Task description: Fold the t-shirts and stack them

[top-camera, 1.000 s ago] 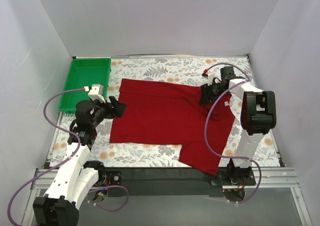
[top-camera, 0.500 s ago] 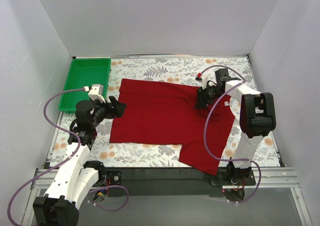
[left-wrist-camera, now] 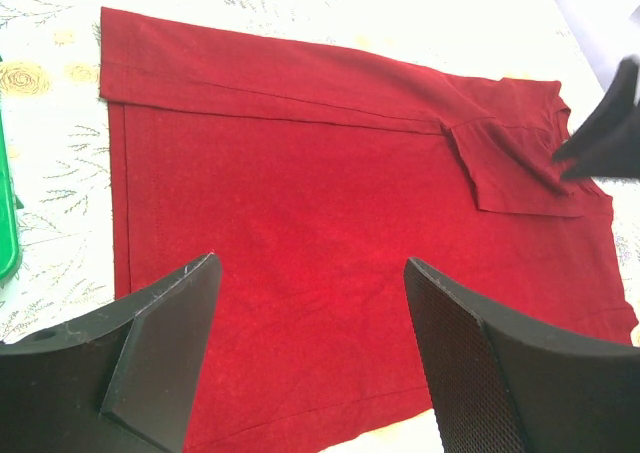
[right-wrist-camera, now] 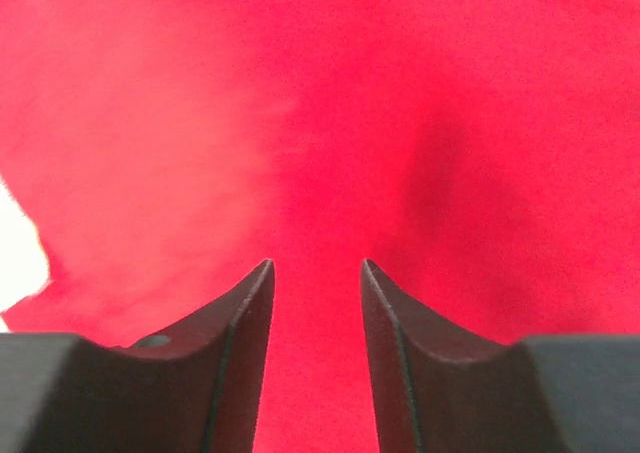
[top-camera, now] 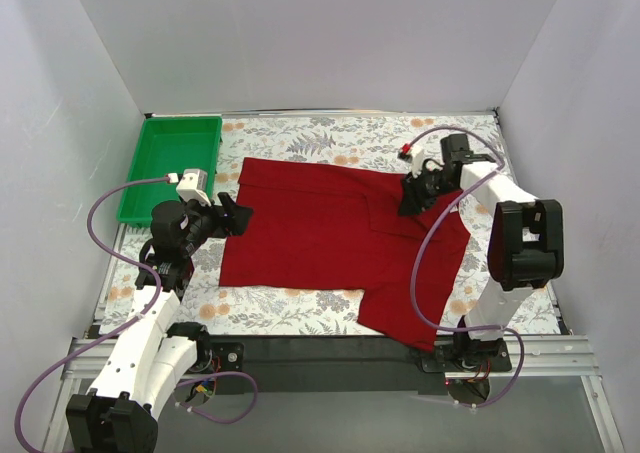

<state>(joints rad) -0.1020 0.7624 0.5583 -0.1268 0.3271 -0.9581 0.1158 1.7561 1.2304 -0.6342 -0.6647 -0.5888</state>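
One dark red t-shirt lies flat on the flower-patterned table, its upper edge folded down and its upper right sleeve folded in onto the body. The other sleeve sticks out at the front right. My left gripper is open and empty, high above the shirt's left edge; its wrist view shows the jaws wide apart over the cloth. My right gripper is over the folded sleeve, jaws a little apart, with only red cloth below them. It also shows in the left wrist view.
A green plastic tray stands at the back left, beside the shirt's far left corner; its edge shows in the left wrist view. White walls close in the table on three sides. The arm cables loop over the table's left and right sides.
My right gripper moved inward over the shirt, then drew back a little to the right, and its arm shifted right. The left arm has not moved.
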